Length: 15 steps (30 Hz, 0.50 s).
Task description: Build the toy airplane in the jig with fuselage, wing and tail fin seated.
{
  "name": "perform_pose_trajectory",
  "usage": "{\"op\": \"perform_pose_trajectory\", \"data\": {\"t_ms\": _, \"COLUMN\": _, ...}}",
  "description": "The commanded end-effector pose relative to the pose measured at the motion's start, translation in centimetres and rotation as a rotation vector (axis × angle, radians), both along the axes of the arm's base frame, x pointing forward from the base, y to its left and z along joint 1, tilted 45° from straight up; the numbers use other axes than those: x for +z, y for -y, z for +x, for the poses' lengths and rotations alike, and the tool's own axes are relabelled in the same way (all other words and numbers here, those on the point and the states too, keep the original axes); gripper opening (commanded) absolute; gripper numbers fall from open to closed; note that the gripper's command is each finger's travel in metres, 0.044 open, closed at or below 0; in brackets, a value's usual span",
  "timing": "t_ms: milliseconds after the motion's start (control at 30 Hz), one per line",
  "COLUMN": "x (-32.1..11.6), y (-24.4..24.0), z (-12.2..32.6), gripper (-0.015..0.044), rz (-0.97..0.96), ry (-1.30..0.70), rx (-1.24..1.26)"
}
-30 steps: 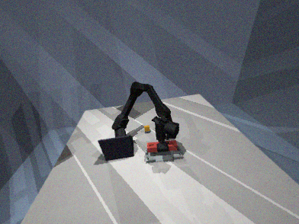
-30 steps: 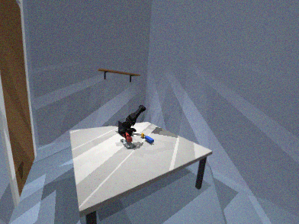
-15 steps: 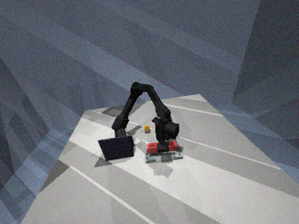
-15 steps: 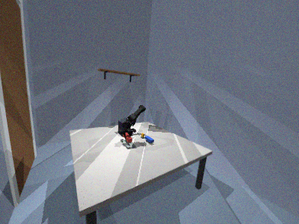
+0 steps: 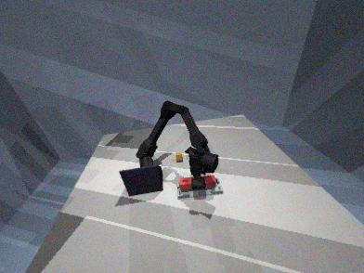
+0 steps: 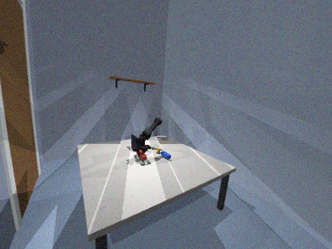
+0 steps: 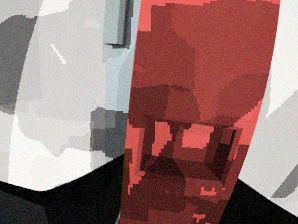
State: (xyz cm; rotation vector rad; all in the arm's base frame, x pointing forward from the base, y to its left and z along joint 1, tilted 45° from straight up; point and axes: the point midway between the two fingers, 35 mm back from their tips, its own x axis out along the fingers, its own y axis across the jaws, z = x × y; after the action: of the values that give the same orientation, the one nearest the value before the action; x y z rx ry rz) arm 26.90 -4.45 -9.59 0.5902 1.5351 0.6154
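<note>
The red fuselage [image 5: 186, 184] [image 6: 143, 157] [image 7: 225, 60] is level in or just over the grey jig [image 5: 216, 191] [image 6: 146, 163] [image 7: 114, 30]; whether it rests fully down cannot be told. My gripper [image 5: 198, 183] [image 7: 171, 165] is shut on the fuselage's middle, a finger on each side. A rectangular socket shows on the fuselage's top between the fingers in the wrist view. The blue wing [image 6: 166, 155] lies on the table to one side of the jig. The small yellow tail fin [image 5: 179, 157] [image 6: 158, 150] stands near the wing, apart from the jig.
A dark upright panel [image 5: 141, 180] stands beside the jig, near the arm's base. The arm arches over from behind, and its wrist hangs right above the fuselage. The table's [image 6: 106, 212] near edge is well away from the parts.
</note>
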Motion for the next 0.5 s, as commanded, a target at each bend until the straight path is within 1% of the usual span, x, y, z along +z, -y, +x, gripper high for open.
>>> {"op": "perform_pose_trajectory", "data": {"t_ms": 0, "x": -0.50, "y": -0.56, "z": -0.08, "gripper": 0.0197, "rz": 0.004, "ry": -0.002, "rx": -0.004}}
{"op": "perform_pose_trajectory", "data": {"t_ms": 233, "x": -0.88, "y": -0.94, "z": -0.15, "gripper": 0.0197, "rz": 0.004, "ry": -0.002, "rx": -0.004}}
{"op": "perform_pose_trajectory", "data": {"t_ms": 400, "x": -0.76, "y": -0.78, "z": -0.16, "gripper": 0.0164, "rz": 0.002, "ry": -0.002, "rx": 0.001}}
{"op": "perform_pose_trajectory", "data": {"t_ms": 467, "x": -0.76, "y": -0.78, "z": -0.16, "gripper": 0.0111, "rz": 0.002, "ry": -0.002, "rx": 0.001}}
